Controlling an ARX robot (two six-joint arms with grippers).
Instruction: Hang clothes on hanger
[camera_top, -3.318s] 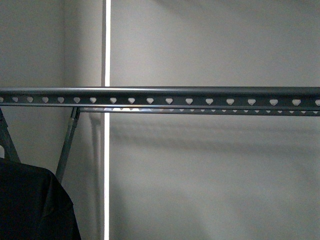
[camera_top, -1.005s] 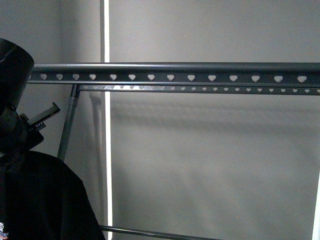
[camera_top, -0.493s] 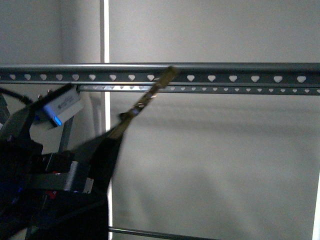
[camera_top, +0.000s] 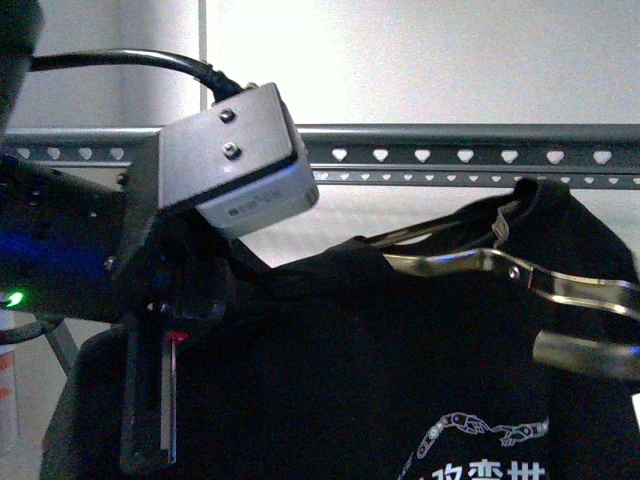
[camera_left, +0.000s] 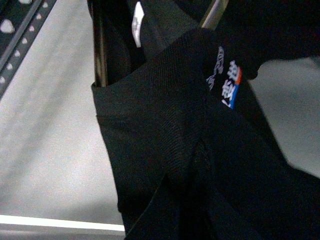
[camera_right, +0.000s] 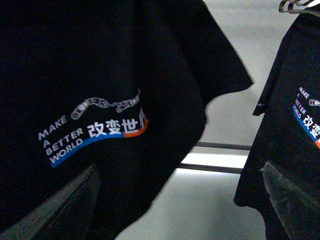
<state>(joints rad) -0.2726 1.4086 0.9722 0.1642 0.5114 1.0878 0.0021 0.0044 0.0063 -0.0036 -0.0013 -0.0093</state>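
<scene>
- Grey wall (camera_top: 450, 60) behind; rack rail (camera_top: 470, 155) crosses at twelve o'clock, above the black T-shirt (camera_top: 330, 370).
- Grip of left fingers (camera_top: 140, 400) cannot be told; right fingers (camera_right: 55, 210) spread; best pull collar over hanger's end.

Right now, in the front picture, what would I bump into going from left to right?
green light on the left arm → grey camera box → chain print on the T-shirt → shiny metal bar
</scene>
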